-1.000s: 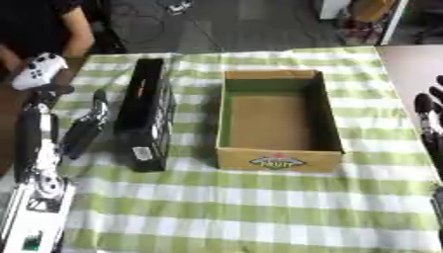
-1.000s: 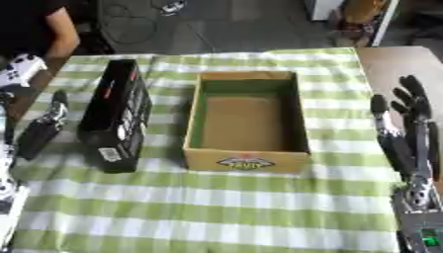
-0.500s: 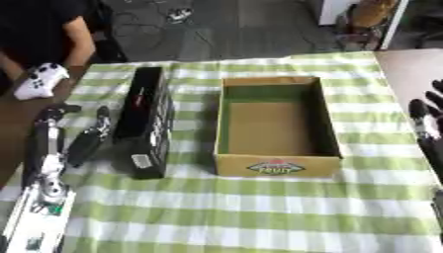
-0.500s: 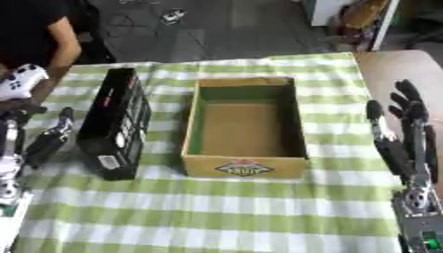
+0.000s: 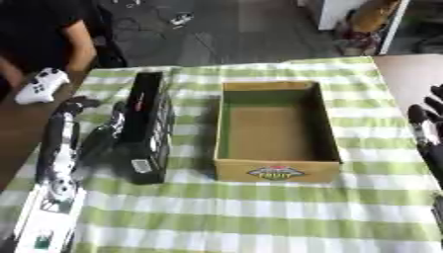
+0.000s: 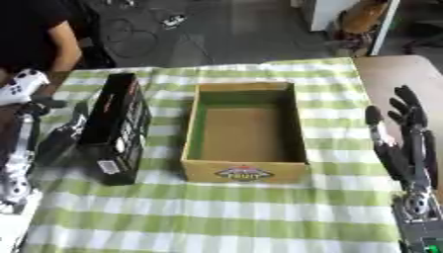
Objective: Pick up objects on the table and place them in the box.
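Our left hand (image 5: 100, 141) moves, open, towards the tall black carton (image 5: 147, 128), which stands on the worktop beside the empty cardboard box (image 6: 245, 129); a sideways nudge could topple it. Our right hand (image 6: 402, 143) idles open.

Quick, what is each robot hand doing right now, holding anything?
Left robot hand: beside the black box; its fingers are open.
Right robot hand: open, fingers straight, holding nothing.
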`<state>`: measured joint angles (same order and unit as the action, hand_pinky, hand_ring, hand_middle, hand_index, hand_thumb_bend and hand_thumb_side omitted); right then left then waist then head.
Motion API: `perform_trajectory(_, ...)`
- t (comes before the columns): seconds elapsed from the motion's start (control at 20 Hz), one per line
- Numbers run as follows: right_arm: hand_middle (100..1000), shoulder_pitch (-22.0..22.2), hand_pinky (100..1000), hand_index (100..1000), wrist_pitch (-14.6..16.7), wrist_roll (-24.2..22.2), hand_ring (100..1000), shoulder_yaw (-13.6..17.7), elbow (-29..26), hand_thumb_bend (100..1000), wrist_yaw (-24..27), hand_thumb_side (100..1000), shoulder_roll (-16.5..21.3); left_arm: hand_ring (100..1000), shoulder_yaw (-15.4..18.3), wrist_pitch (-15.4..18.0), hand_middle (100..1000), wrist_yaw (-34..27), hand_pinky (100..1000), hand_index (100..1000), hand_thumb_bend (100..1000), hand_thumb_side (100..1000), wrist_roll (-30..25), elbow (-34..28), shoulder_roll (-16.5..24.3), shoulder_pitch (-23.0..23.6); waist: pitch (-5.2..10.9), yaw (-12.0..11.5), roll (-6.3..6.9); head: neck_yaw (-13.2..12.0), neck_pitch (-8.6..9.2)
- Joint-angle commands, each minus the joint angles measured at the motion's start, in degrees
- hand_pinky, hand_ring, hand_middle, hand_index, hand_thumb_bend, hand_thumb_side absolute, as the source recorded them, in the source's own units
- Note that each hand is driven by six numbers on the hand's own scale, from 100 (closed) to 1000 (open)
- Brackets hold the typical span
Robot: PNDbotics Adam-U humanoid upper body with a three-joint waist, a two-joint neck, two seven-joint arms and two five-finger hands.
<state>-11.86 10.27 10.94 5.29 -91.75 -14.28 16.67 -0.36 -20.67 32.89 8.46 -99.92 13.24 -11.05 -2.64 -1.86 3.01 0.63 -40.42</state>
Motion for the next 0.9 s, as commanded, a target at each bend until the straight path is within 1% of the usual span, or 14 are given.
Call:
perform_trajectory(0.05,940,-0.40,889,1000,0.10,-0.05,921,0.29,-0.69,524,-0.01,739,1.00,895,-0.76,0.32,882,1.46,930,790,734,636,-1.44,-0.68,0.06,-0.57,0.51,0.10,-0.29,0.42,0.96)
perform_trajectory(0.15,940,-0.43,889,1000,0.10,-0.04,921,0.31,-0.68,527,0.00,737,1.02,885,-0.88,0.42,876,2.06,929,787,716,631,-1.97,-0.20,-0.13,-0.53,0.51,0.12,-0.32,0.30,0.95)
perform_trajectory(0.9,940,-0.43,890,1000,0.15,-0.22,921,0.27,-0.65,524,0.00,739,0.99,880,-0.56,0.16,881,4.18,929,800,714,642,-2.70,1.84,-0.64,0.00,0.49,0.16,-0.36,-0.23,0.84)
